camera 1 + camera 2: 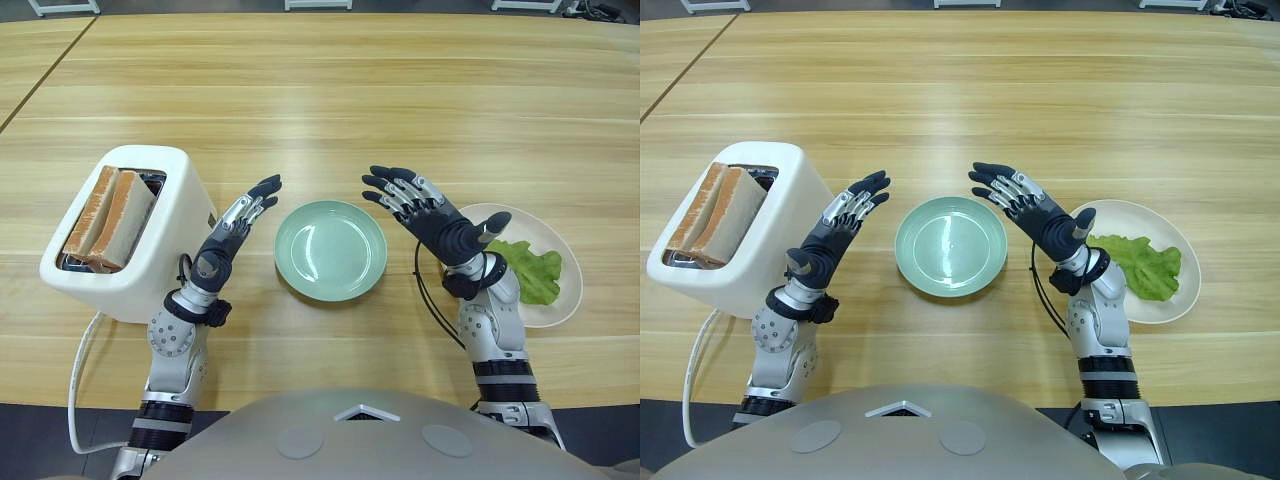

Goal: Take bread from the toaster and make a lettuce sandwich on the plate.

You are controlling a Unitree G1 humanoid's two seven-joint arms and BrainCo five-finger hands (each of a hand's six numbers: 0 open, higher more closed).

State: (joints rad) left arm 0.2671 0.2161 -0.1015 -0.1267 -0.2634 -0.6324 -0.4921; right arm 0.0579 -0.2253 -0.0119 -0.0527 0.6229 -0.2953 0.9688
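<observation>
Left eye view: two bread slices (108, 215) are seen standing in the white toaster (160, 250) at the left of the bench (350, 90). The green plate (330, 275) is flanked by the left hand (232, 232) and right hand (432, 215), fingers spread wide, nothing held. Lettuce (530, 268) is laid on a cream plate (562, 305) at the right.

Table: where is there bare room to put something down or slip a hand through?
The far half of the table, beyond the toaster and both plates, is bare. So is the near strip in front of the green plate. Crowded: the left hand fills the toaster-to-green-plate gap, and the right hand hangs by the cream plate.
</observation>
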